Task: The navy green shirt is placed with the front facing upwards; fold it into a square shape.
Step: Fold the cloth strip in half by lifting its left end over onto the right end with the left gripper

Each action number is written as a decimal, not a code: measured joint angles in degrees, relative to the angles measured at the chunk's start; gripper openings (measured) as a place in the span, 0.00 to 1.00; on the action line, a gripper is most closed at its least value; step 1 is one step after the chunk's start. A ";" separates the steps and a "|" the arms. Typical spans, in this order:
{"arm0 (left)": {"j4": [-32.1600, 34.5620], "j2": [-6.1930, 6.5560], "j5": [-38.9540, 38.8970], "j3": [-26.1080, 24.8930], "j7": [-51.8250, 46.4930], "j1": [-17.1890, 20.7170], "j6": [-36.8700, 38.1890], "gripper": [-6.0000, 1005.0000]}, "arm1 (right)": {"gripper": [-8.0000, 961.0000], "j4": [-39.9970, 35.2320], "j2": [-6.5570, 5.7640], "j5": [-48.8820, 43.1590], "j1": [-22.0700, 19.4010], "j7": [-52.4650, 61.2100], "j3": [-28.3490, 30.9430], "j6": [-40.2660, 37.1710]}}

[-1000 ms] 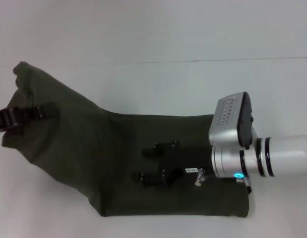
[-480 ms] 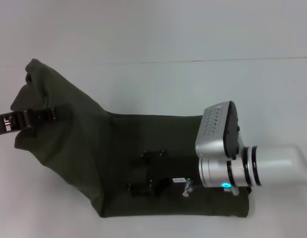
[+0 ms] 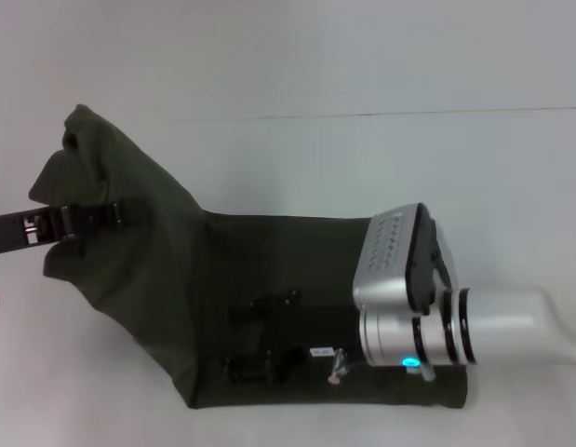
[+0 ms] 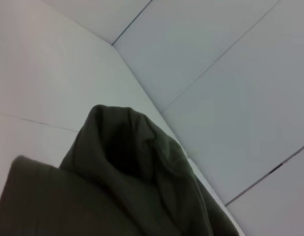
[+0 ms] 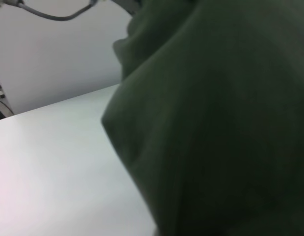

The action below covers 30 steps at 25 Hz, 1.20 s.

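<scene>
The navy green shirt (image 3: 297,251) lies as a long dark band across the white table (image 3: 381,158), with no lettering or collar showing. Its left end is lifted into a bunched peak. My left gripper (image 3: 111,212) comes in from the left edge and is shut on that raised fabric. My right gripper (image 3: 260,335) rests low on the flat part near the front, its two black fingers (image 3: 269,303) spread apart and open. In the left wrist view, the folded bunch of shirt (image 4: 127,196) fills the lower part of the frame. The right wrist view shows shirt (image 5: 220,123) cloth close up.
The right arm's silver wrist (image 3: 399,298) covers the right part of the shirt. A seam line (image 3: 408,114) crosses the table behind the shirt. In the right wrist view a grey cable (image 5: 53,16) hangs beyond the table edge.
My left gripper has carried the lifted end of the shirt to the right. My right gripper has slid left and toward the front edge along the shirt.
</scene>
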 joint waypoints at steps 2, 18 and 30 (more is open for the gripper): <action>-0.30 -0.02 0.00 0.02 0.00 -0.27 0.01 0.20 | 0.79 1.51 0.07 -0.03 0.29 -1.58 0.51 0.78; -0.60 0.37 0.00 0.64 0.80 -0.96 -0.60 0.21 | 0.79 0.88 -1.28 -0.28 -4.29 -2.66 3.38 -3.77; -1.23 -0.29 -0.77 5.20 0.21 -2.74 -0.69 0.22 | 0.79 -17.52 -1.57 0.33 -17.32 7.44 4.12 -13.62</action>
